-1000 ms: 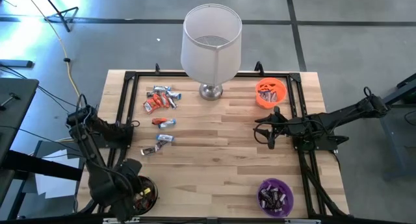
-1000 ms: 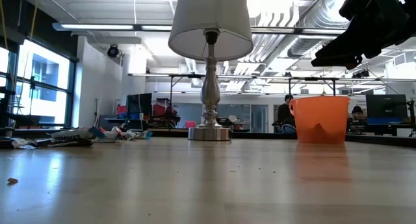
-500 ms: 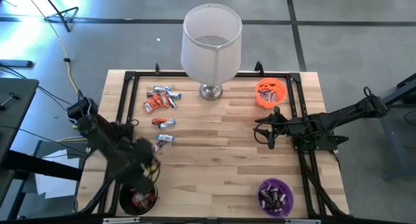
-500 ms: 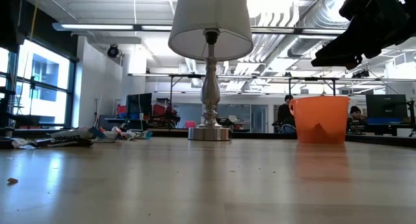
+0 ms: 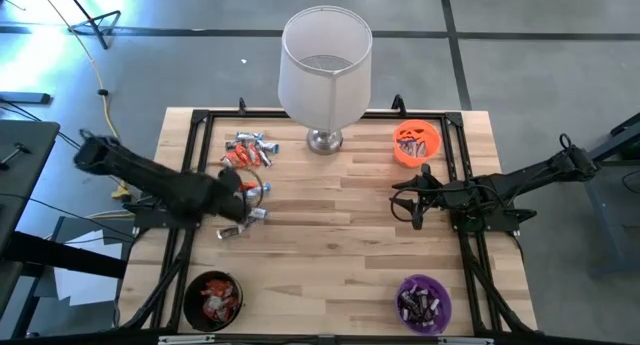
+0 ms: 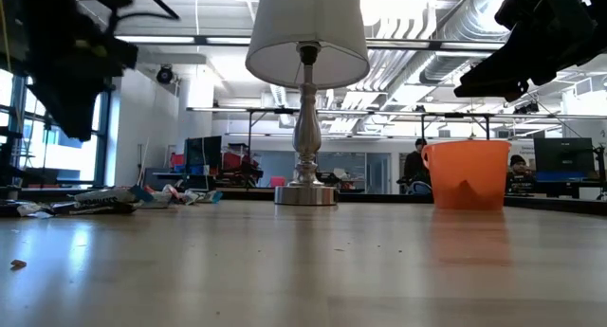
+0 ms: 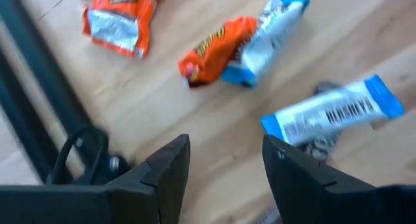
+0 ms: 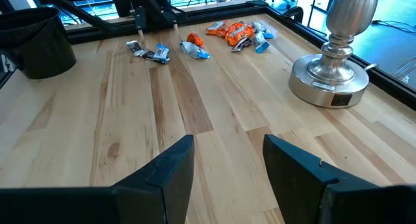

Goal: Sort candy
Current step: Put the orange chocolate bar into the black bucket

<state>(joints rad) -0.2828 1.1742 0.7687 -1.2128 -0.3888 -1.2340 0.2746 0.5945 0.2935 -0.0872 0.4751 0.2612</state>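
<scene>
The candy lies at the far left of the table: a pile [image 5: 250, 150] of orange-red and blue-white bars, plus a few loose ones [image 5: 252, 215] nearer. My left gripper [image 5: 243, 192] hangs open over the loose ones, pointing steeply down. In its wrist view [image 7: 224, 165] an orange bar and a blue-white bar [image 7: 240, 45] lie together, and another blue-white bar [image 7: 331, 110] lies beside the fingers; nothing is between them. My right gripper [image 5: 413, 203] waits open above the table's right half, holding nothing [image 8: 224, 172].
A black bowl [image 5: 212, 297] with candy stands at the near left, a purple bowl [image 5: 425, 300] with candy at the near right, an orange bowl [image 5: 417, 142] at the far right. A lamp [image 5: 325, 70] stands at the far middle. A black frame rail [image 5: 200, 155] runs beside the candy.
My left gripper has swung from above the black bowl at the near left toward the far edge and somewhat to the right, sinking and rolling its wrist, and now hangs over the loose candy. The candy on the table has not moved.
</scene>
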